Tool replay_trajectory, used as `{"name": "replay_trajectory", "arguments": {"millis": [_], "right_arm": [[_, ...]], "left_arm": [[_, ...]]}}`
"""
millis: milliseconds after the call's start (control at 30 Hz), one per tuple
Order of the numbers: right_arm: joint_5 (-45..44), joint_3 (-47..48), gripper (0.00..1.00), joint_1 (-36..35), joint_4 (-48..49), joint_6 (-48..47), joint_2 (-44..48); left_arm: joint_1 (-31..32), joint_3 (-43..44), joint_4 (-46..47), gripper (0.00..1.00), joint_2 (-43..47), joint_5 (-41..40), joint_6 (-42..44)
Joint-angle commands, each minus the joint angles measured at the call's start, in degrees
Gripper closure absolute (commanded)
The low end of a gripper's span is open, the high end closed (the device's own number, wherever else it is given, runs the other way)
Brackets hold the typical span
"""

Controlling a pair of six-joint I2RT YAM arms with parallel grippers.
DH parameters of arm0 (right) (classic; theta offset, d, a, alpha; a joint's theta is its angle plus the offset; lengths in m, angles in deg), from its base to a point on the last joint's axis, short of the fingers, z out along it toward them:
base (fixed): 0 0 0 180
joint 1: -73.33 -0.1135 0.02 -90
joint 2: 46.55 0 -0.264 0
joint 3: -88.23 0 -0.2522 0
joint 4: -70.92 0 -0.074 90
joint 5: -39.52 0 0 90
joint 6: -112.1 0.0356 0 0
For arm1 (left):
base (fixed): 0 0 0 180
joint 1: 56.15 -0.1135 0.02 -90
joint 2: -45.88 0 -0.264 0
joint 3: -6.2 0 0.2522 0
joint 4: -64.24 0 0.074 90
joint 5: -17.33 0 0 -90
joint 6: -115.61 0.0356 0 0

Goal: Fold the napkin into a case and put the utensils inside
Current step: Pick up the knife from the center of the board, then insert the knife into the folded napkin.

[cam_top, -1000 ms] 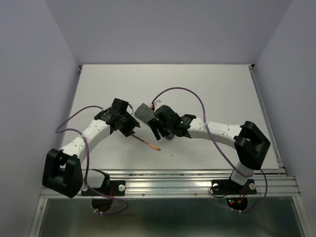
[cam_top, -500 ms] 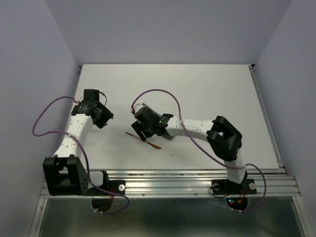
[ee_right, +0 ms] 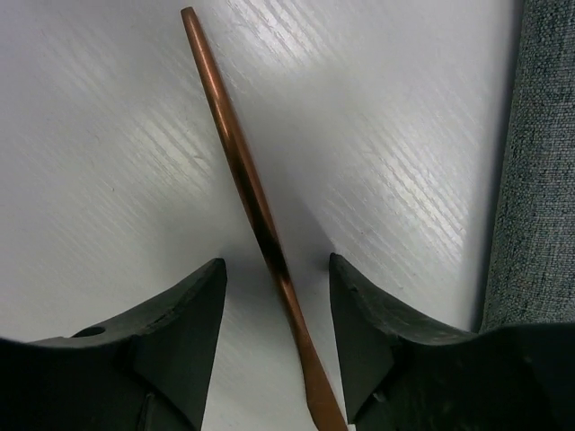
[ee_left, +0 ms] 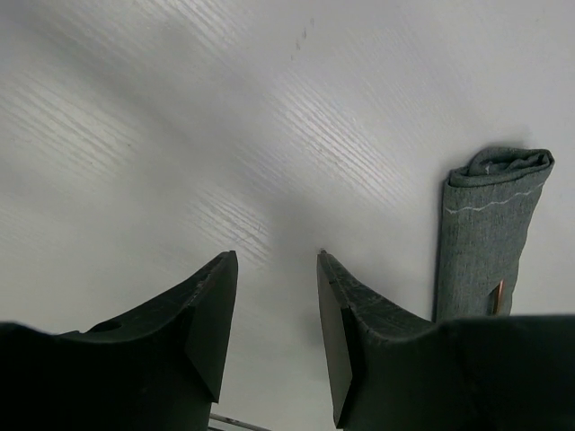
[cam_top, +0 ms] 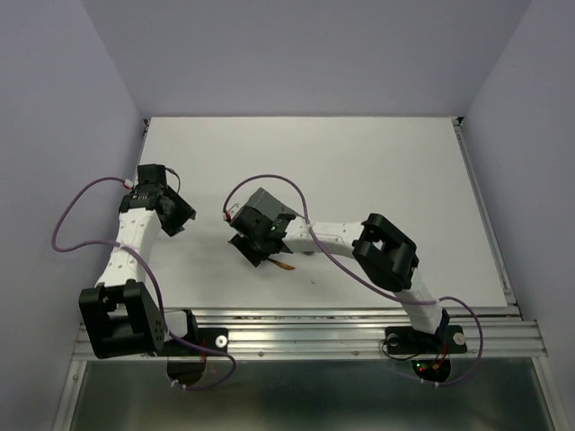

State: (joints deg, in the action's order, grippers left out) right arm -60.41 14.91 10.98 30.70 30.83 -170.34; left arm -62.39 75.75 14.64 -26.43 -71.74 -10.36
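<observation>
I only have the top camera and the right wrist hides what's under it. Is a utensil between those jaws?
Observer: Yes, a copper utensil lies on the table between the open jaws of the right gripper, gaps on both sides.
Operator: Where's the case?
Observer: The case lies folded beside that utensil, not touching it.
Operator: Is the left gripper holding anything?
Observer: No, its jaws stand open over the table, nothing between them.

Diffuse overhead light renders the white table [cam_top: 359, 171] bright with only soft shadows, streaked glare patches lie at 10 and 3 o'clock in the right wrist view, and the near fingers [ee_right: 180, 341] appear dark and slightly defocused.
</observation>
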Motion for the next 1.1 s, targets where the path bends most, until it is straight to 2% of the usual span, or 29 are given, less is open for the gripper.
{"name": "replay_trajectory", "arguments": {"millis": [0,67,167,267,467,867,1067], "right_arm": [[-2.3,1.3,0.48,-0.6,-2.5,0.3,-2.6],[-1.9,1.5,0.56,-0.6,-2.5,0.4,-3.1],[-0.7,1.6,0.76,-0.6,-2.5,0.1,-2.3],[0.0,0.9,0.88,-0.6,-1.8,-0.7,-0.3],[0.4,-2.4,0.99,-0.6,0.9,-3.0,5.5],[-2.9,-10.1,0.99,1.1,-1.5,-7.4,17.2],[-6.1,-13.8,0.99,4.9,-4.3,-6.4,21.7]], "left_arm": [[-0.4,-0.9,1.0,0.48,0.2,2.1,1.8],[-0.4,-0.9,1.5,0.48,-0.1,2.6,1.7],[-0.4,-0.2,2.1,0.48,-0.9,3.5,1.7],[-0.4,1.3,2.6,0.49,-1.8,4.5,1.9],[-0.2,5.8,1.9,0.52,-5.5,6.1,2.5],[6.2,12.0,4.9,0.55,-12.4,8.8,-0.7],[14.2,18.2,4.7,0.56,-20.6,8.5,-1.6]]}}
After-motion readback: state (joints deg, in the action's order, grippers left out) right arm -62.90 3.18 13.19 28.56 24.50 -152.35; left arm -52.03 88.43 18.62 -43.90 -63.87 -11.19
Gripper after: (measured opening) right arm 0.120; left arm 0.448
